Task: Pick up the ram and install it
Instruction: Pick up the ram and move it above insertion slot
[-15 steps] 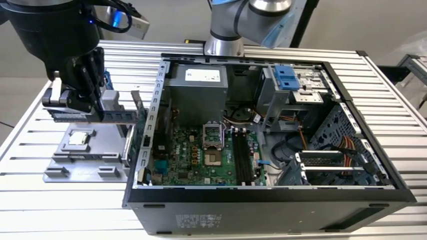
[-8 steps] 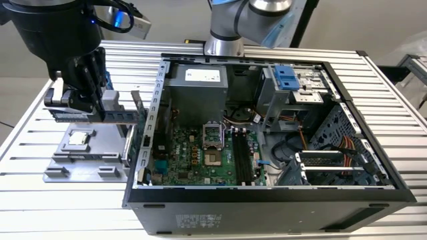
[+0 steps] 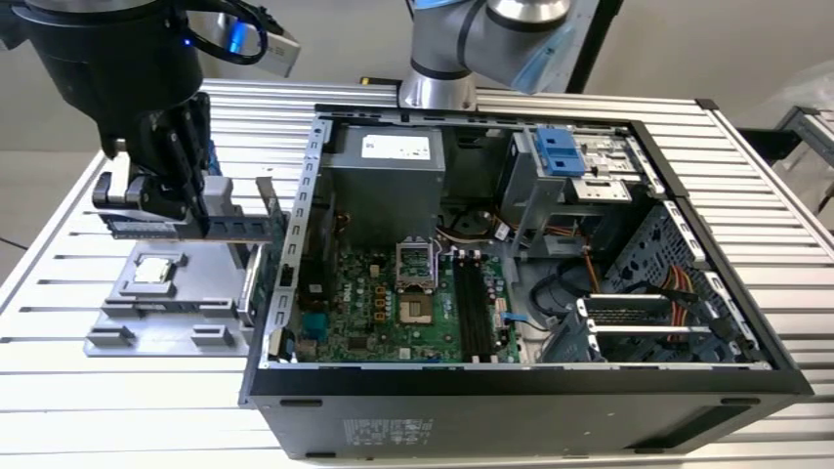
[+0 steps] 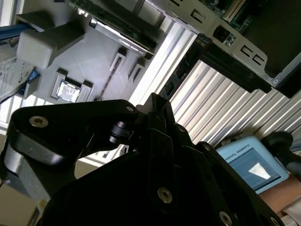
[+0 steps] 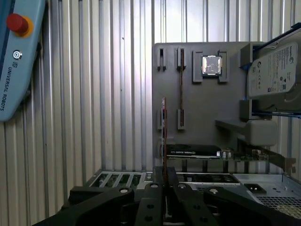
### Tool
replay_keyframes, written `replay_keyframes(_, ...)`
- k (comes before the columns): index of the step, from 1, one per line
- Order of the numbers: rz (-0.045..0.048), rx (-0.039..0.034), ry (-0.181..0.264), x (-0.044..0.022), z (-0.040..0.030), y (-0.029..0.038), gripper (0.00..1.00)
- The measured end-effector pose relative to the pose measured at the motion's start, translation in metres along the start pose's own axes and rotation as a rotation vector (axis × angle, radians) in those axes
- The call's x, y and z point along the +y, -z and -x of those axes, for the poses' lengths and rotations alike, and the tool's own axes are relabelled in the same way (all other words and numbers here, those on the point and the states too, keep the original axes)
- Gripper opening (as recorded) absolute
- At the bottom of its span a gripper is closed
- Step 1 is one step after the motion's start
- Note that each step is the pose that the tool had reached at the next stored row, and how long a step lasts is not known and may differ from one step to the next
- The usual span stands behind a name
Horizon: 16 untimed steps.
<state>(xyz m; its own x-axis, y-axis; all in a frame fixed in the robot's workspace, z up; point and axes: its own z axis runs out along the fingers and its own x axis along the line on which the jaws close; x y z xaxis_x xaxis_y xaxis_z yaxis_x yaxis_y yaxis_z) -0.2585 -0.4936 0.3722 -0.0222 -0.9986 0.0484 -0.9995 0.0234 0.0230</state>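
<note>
My gripper (image 3: 183, 220) hangs over the grey parts holder (image 3: 117, 332), at the exterior view's left of the open computer case (image 3: 521, 386). It is shut on the ram (image 3: 141, 231), a thin green stick held level on its long edge. In the first wrist view the ram (image 5: 163, 134) is an edge-on line running out from the gripper (image 5: 163, 176), over the holder (image 5: 207, 108). In the second wrist view the ram (image 4: 182, 69) sticks out past the gripper (image 4: 155, 101). Dark memory slots (image 3: 472, 315) lie on the green motherboard (image 3: 378, 313).
The holder carries a square silver processor chip (image 5: 211, 65), a hard drive (image 5: 275, 70), a graphics card (image 5: 193, 151) and another thin stick (image 5: 181, 89) in a slot. The case's raised wall (image 3: 303, 225) stands close to the gripper. A teach pendant (image 5: 14, 61) lies on the slatted table (image 5: 94, 94).
</note>
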Motion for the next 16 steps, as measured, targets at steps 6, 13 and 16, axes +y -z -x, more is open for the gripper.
replay_keyframes(6,0.0000,0.0000,0.000,-0.0031,0.0001,0.0001,0.00)
replay_keyframes(13,0.0000,0.0000,0.000,-0.0062,0.0001,0.0001,0.00)
replay_keyframes(16,-0.0001,-0.0001,0.000,-0.0071,0.0002,0.0001,0.00)
